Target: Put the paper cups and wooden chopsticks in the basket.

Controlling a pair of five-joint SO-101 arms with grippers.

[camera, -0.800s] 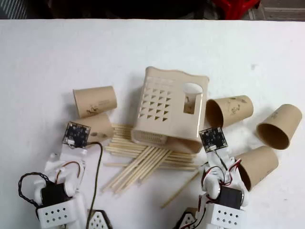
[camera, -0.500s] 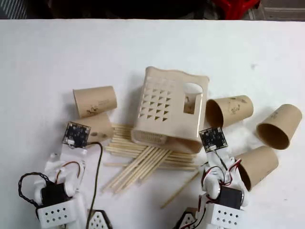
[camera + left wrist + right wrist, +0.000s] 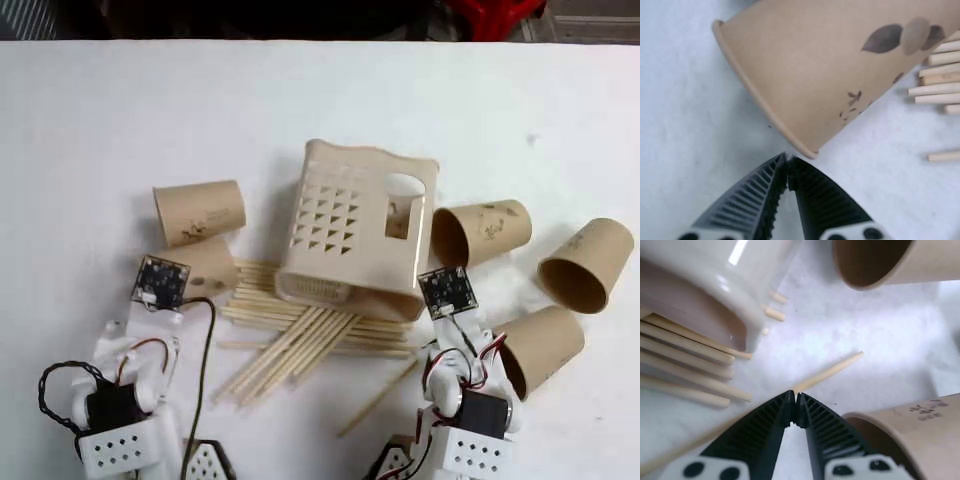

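five paper cups on the white table [image 3: 120, 120], every one lying on its side. the basket [image 3: 350, 215] is tipped over too, latticed wall up, and sits on a heap of chopsticks [image 3: 300, 325] that fans out from under its near edge. the sticks overlap too much for a firm count, but there are well over ten. one stray chopstick [image 3: 378, 396] lies apart, off the basket's near right corner.

two cups are left of the basket. the far-left cup [image 3: 200, 212] is level with its middle, and the near-left cup [image 3: 208, 264] is closer to the arms, against the stick ends. three cups are right of the basket. the inner-right cup [image 3: 482, 232] is just beside its wall, the outer-right cup [image 3: 588, 262] is farthest out, and the near-right cup [image 3: 542, 345] is closest to the arms.

the left gripper [image 3: 788, 161] has its fingers pressed together, holding nothing, with the tips just off the near-left cup's rim. the right gripper [image 3: 794, 399] is also closed and empty, its tips partway along the stray chopstick, between the basket's corner and the near-right cup.
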